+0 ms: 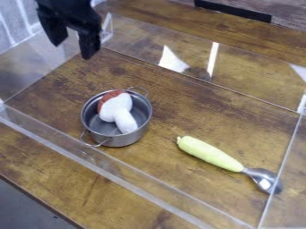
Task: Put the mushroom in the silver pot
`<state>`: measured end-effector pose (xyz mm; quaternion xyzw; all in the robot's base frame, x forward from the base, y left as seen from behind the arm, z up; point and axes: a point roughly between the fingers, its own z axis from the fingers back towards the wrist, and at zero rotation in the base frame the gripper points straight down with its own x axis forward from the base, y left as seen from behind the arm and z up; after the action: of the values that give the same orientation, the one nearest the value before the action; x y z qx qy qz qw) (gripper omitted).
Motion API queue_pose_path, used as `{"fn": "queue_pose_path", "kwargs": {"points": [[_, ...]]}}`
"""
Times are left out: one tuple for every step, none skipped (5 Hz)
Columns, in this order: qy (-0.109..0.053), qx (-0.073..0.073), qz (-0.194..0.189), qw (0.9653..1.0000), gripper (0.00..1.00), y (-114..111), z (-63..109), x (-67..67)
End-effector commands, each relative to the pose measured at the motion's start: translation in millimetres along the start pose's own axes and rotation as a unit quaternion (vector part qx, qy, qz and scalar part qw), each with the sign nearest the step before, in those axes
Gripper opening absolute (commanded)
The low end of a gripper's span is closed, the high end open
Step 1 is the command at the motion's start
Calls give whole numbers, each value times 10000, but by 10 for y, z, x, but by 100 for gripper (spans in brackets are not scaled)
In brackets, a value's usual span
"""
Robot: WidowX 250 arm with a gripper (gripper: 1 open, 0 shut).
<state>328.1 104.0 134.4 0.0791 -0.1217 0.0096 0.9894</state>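
mushroom point(114, 108) inside silver pot point(140, 131)

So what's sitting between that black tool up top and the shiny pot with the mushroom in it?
Nothing: in the camera view, only bare wooden tabletop separates the black tool from the small round steel pot.
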Motion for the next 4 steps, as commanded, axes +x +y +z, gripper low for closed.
{"fn": "queue_pose_path", "kwargs": {"points": [[-161,71,200,9996,100,224,150,62],[-102,12,178,9998,100,257,149,41],[-95,-85,-55,9999,100,294,109,-20],[-82,-159,-248,9995,100,307,101,-90]]}}
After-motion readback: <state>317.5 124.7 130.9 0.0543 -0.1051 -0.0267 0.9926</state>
